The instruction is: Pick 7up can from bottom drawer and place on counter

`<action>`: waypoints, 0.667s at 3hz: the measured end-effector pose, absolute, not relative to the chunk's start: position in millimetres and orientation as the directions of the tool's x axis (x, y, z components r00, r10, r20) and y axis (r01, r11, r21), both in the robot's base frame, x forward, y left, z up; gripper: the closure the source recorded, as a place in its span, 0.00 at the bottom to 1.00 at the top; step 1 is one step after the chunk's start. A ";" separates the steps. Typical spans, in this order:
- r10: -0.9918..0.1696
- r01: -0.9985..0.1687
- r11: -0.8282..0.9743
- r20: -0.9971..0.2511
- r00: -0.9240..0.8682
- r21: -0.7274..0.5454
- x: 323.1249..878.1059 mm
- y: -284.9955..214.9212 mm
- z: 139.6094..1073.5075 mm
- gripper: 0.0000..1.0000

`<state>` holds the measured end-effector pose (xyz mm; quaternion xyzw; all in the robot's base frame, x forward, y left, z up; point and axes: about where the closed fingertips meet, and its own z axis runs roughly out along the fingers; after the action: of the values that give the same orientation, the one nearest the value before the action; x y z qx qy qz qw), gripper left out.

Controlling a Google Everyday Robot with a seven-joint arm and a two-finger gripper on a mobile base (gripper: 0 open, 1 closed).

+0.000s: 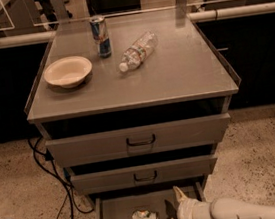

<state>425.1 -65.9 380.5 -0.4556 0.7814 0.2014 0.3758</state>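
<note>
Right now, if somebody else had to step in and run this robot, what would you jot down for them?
Gripper: open, low in the bottom drawer, just right of the 7up can, not touching it.
7up can: lying on the drawer floor.
Counter: holds a bowl, a blue can and a water bottle.
Done: drawer open, arm reached in.
Left: grasp the can, lift it, set it on the counter.
</note>
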 end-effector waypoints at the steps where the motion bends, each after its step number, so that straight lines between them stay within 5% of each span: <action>1: -0.562 -0.849 0.527 -0.770 -0.304 -0.050 437.6 -54.5 362.5 0.00; 2: -0.565 -0.832 0.549 -0.767 -0.303 -0.076 458.7 -51.1 328.4 0.00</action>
<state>458.7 -51.1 328.4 -0.4429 0.7888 0.1709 0.3903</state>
